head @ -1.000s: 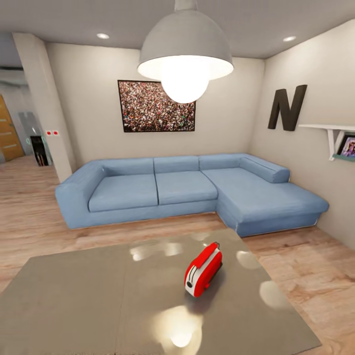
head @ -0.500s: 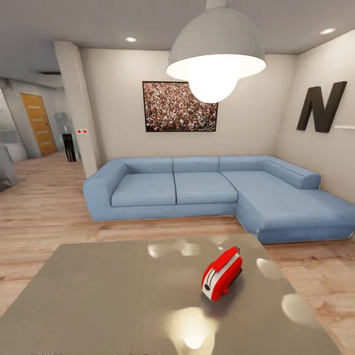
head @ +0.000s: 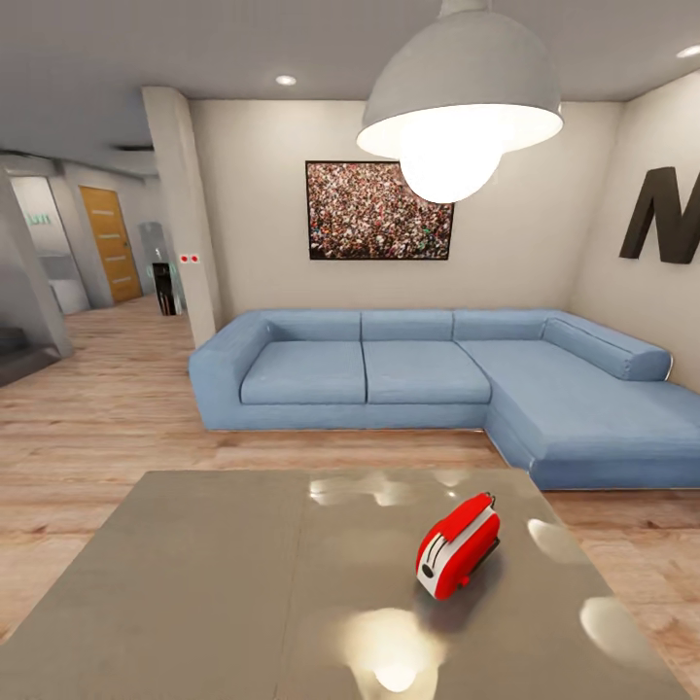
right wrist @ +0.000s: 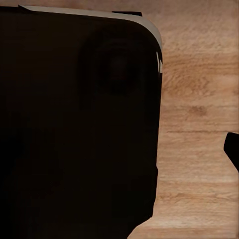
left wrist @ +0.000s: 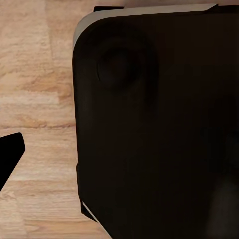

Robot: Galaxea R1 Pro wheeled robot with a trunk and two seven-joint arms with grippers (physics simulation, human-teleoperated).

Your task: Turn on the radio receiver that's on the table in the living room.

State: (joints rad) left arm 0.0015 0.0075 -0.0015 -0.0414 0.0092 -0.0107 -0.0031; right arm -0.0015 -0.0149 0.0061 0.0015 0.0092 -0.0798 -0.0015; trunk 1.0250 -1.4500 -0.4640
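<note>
The small red rounded radio with white trim [head: 458, 544] lies at one o'clock on my glossy grey desk [head: 214, 583]. Beyond, at twelve o'clock, a blue corner sofa [head: 428, 379] stands on the wood floor [head: 87, 428]. I cannot tell either claw's state.

The red radio receiver [head: 458, 545] with white trim stands upright, angled, on the glossy grey worktop [head: 224, 583]. It sits toward the right side. A red handle strip runs along its top.

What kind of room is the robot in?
It looks like a living room: a blue corner sofa, a low grey table with a red radio on it, and a framed picture on the wall.
</note>
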